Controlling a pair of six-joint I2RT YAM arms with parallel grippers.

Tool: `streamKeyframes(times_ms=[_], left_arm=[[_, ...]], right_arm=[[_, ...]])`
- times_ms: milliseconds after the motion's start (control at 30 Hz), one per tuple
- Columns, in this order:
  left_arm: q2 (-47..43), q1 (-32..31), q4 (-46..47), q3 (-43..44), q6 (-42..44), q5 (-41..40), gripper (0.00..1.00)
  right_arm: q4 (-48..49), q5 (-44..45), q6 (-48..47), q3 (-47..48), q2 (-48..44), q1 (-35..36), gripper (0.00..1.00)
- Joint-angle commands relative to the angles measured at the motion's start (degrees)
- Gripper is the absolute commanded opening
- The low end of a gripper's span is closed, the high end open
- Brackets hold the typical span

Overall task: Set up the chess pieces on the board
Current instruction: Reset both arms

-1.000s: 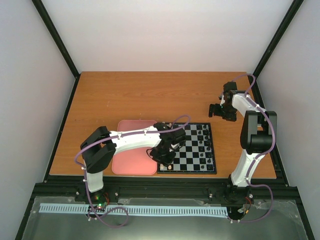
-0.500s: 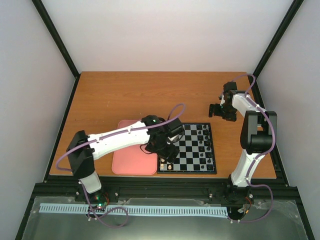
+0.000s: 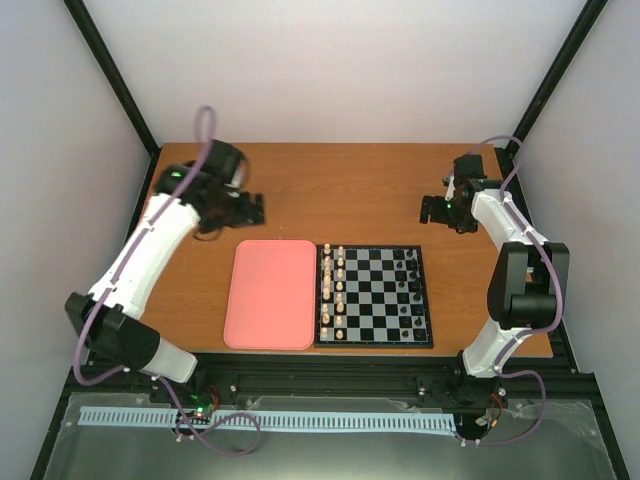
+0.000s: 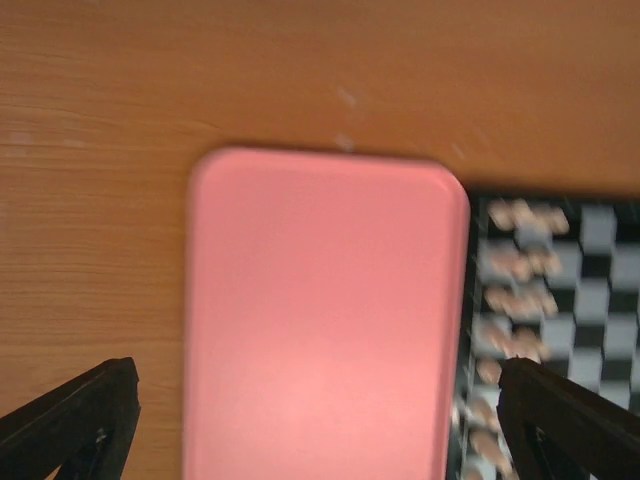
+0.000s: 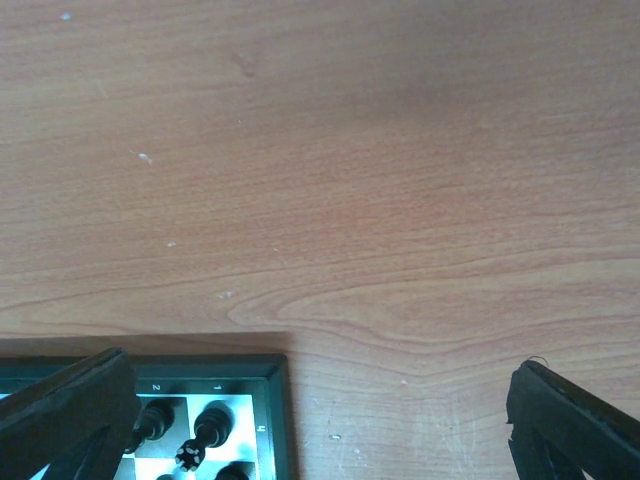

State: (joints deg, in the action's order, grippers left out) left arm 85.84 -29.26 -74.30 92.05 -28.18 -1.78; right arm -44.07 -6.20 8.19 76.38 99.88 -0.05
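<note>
Though blurred, chess pieces (image 4: pixel 513 264) show on board (image 4: pixel 600 300), cut off rt.

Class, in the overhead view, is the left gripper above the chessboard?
No, the left gripper hangs over the table beyond the pink tray, away from the board.

Brown wooden table (image 5: pixel 320 180) fills most of the view. A corner of the board (image 5: pixel 272 400) shows at the bottom left, its black border flat on the wood, with a few black pieces (image 5: pixel 210 425) standing on its squares. The right gripper (image 5: pixel 320 420) has its dark fingers (image 5: pixel 60 410) in the lower corners, spread wide with the board's corner and table between them.
</note>
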Motion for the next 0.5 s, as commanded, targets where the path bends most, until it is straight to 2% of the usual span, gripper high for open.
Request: streamKeyframes(times_ms=[0,167,467], left_arm=[[-5.3,13.9,3.4,0.0,3.5,1.8,1.00],[-5.2,27.8,8.6,-5.6,3.7,10.8,1.00],[-0.5,28.6,9.5,-3.5,6.8,9.9,1.00]], right_arm=[[1.2,1.1,0.4,-0.3,-3.2,0.5,1.00],[1.4,2.4,0.4,-0.3,-4.7,0.5,1.00],[2.5,4.5,1.2,-1.7,-7.9,0.6,1.00]])
